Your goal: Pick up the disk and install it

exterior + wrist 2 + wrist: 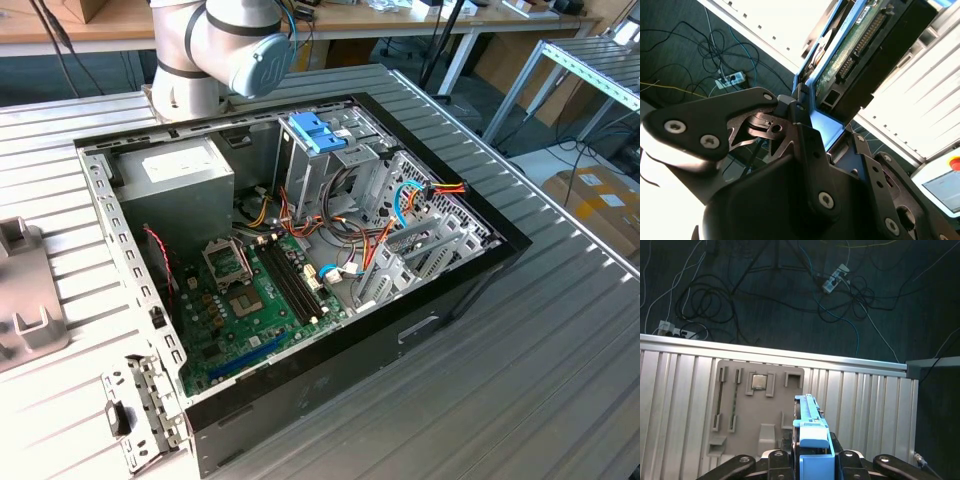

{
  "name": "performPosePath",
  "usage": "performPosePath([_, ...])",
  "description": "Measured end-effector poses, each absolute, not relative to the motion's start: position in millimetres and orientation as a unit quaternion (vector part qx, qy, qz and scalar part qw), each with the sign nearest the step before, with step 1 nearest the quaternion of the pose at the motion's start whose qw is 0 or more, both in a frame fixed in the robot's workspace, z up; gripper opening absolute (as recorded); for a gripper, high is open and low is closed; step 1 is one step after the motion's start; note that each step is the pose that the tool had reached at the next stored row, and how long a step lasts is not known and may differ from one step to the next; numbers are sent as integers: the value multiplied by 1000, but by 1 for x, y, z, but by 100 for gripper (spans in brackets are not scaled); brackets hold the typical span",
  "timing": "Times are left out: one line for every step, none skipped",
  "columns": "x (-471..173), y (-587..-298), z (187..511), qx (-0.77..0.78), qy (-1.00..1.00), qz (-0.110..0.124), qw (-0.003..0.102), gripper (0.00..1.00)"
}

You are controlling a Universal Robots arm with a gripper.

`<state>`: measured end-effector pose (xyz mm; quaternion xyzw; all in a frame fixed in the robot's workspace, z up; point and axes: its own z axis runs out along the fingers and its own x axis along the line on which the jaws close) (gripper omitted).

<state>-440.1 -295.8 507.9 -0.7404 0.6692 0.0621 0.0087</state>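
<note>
In both wrist views my gripper (812,456) is shut on the disk (809,426). In the first wrist view the disk is edge-on, its light-blue side rail facing the camera, held above a grey parts tray (740,410). The second wrist view shows the disk's green circuit board and connectors (852,52), with the blue rail (824,125) clamped between the black fingers (807,145). In the exterior view the open computer case (300,250) lies on the slatted table, with the arm's base (215,50) behind it.
Inside the case are the green motherboard (255,300), a grey power supply (185,180), a drive cage topped by a blue tabbed piece (317,130) and loose coloured cables (400,205). The grey tray (25,290) sits at the exterior view's left. Cables cover the floor (765,290).
</note>
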Motion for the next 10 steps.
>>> performPosePath([-440, -296, 508, -740, 669, 62, 9, 37])
performPosePath([-439, -296, 508, -740, 669, 62, 9, 37])
performPosePath([-439, -296, 508, -740, 669, 62, 9, 37])
performPosePath([-439, -296, 508, -740, 669, 62, 9, 37])
performPosePath([-438, -296, 508, -740, 669, 62, 9, 37])
performPosePath([-438, -296, 508, -740, 669, 62, 9, 37])
performPosePath([-437, -296, 508, -740, 669, 62, 9, 37])
performPosePath([-437, -296, 508, -740, 669, 62, 9, 37])
performPosePath([-436, -296, 508, -740, 669, 62, 9, 37])
performPosePath([-436, -296, 508, -740, 669, 62, 9, 37])
